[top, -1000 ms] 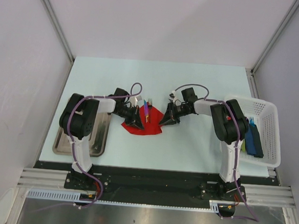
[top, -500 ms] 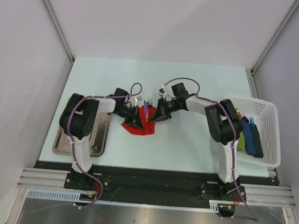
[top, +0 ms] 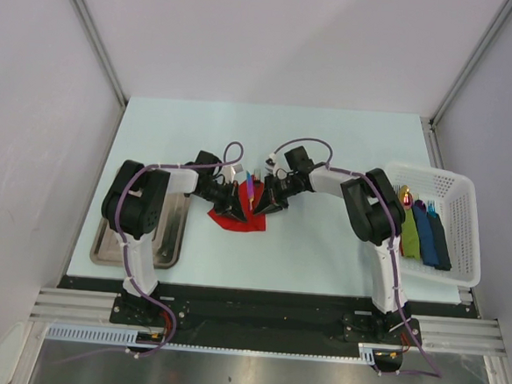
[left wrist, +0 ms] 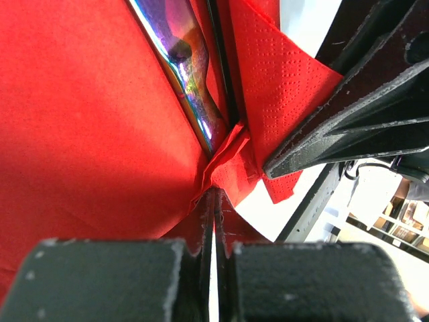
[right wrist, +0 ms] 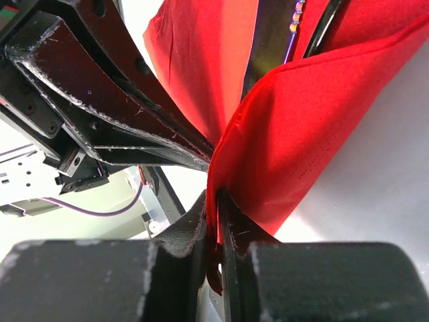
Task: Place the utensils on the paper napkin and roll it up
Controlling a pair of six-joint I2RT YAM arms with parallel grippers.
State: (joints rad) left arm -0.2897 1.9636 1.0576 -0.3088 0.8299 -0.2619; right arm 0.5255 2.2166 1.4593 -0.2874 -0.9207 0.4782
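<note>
Left arm (top: 141, 206) stands at the near-left. Its forearm reaches right and low toward mid-worktop (top: 340, 251). Left end effector (top: 231, 206) sits near the middle of the paper napkin (top: 236, 220), fingers closed, with a crumpled fold of red paper pinched at the tips in the left wrist view. Right arm (top: 369, 204) is stretched left across the worktop, wrist low. Right end effector (top: 265, 201) is also clamped shut on napkin paper: the right wrist view shows a red flap caught between the fingers. The two end effectors are close together, facing each other, the napkin between them.

Napkin lies on the worktop at centre, just right of the metal tray (top: 103, 245). Its right side is lifted and folded in. Utensils (top: 251, 190) lie on the napkin with an iridescent sheen, their long axis running near to far and slightly tilted. Their far ends stick out past the napkin's far edge. Cannot tell which end has the tines.

Against 1.0 s ago, the right end effector has moved left, dragging the right flap toward the utensils, so the visible red patch is narrower. The right arm has swung away from the white basket (top: 466, 202), exposing more of the rolls inside. Left arm unchanged.
</note>
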